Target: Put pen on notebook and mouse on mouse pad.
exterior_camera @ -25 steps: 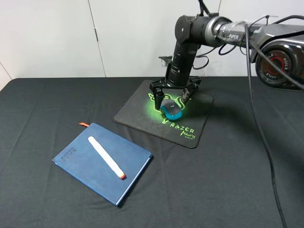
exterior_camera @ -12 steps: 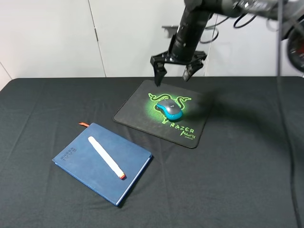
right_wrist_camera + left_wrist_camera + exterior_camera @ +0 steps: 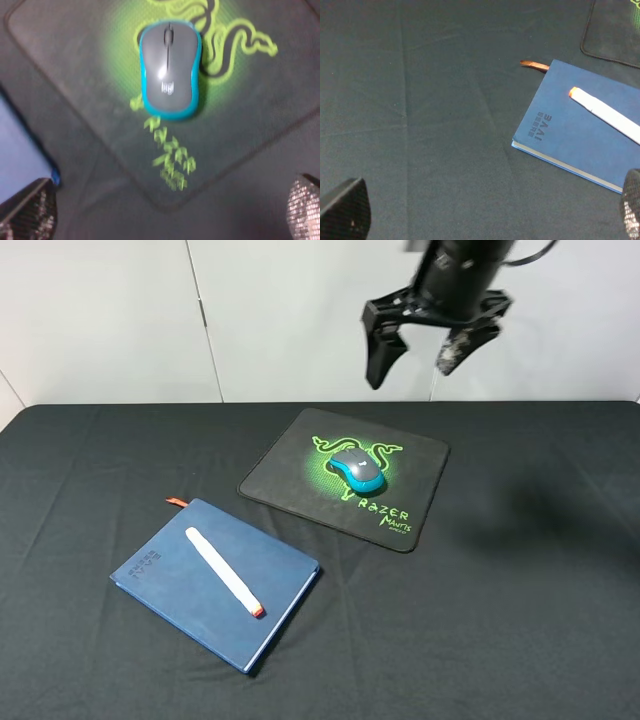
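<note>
Pen on notebook, mouse on pad; both claws empty.

We see the mouse (image 3: 358, 471) resting at the centre of the pad (image 3: 290, 470), over its green logo, and the pen (image 3: 224, 571) lying diagonally across the notebook (image 3: 160, 575), orange tip toward 5 o'clock. From the pad, the notebook lies at 8 o'clock on the black table (image 3: 520, 620), near but apart. The right claw (image 3: 420, 352) hangs high at 12 o'clock above the pad, jaws wide, holding nothing. The left claw (image 3: 485, 212), seen only in its wrist view, also stands wide and empty beside the notebook.
</note>
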You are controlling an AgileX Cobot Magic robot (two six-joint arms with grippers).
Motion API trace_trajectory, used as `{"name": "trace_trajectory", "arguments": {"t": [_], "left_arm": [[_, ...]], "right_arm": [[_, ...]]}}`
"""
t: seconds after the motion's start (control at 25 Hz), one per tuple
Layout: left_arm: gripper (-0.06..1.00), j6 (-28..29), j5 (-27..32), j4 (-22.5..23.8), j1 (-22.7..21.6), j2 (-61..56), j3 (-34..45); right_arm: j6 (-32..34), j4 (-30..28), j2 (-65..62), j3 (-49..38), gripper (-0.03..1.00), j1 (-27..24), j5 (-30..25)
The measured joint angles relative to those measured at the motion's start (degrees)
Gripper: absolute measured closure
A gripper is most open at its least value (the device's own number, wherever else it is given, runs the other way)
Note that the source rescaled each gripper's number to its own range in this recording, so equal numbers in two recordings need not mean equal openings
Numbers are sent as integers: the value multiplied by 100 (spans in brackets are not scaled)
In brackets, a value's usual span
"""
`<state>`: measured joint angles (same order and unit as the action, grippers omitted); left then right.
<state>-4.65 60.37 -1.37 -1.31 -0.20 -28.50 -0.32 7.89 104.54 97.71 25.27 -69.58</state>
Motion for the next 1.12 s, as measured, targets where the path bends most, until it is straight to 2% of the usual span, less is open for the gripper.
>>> {"name": "trace_trajectory", "arguments": {"t": [0.36, 0.6, 0.84, 1.12], "left_arm": [[-6, 0, 0, 0, 0, 0, 0], [-6, 0, 0, 0, 0, 0, 0], [-6, 0, 0, 0, 0, 0, 0], [-6, 0, 0, 0, 0, 0, 0]], "right_arm": [[32, 0, -2085, -1885, -3, 0, -6], [88, 0, -3262, -2839, -3, 0, -12], [113, 0, -4087, -3372, -3, 0, -17], [125, -22, -4520, -3469, -3, 0, -22]]}}
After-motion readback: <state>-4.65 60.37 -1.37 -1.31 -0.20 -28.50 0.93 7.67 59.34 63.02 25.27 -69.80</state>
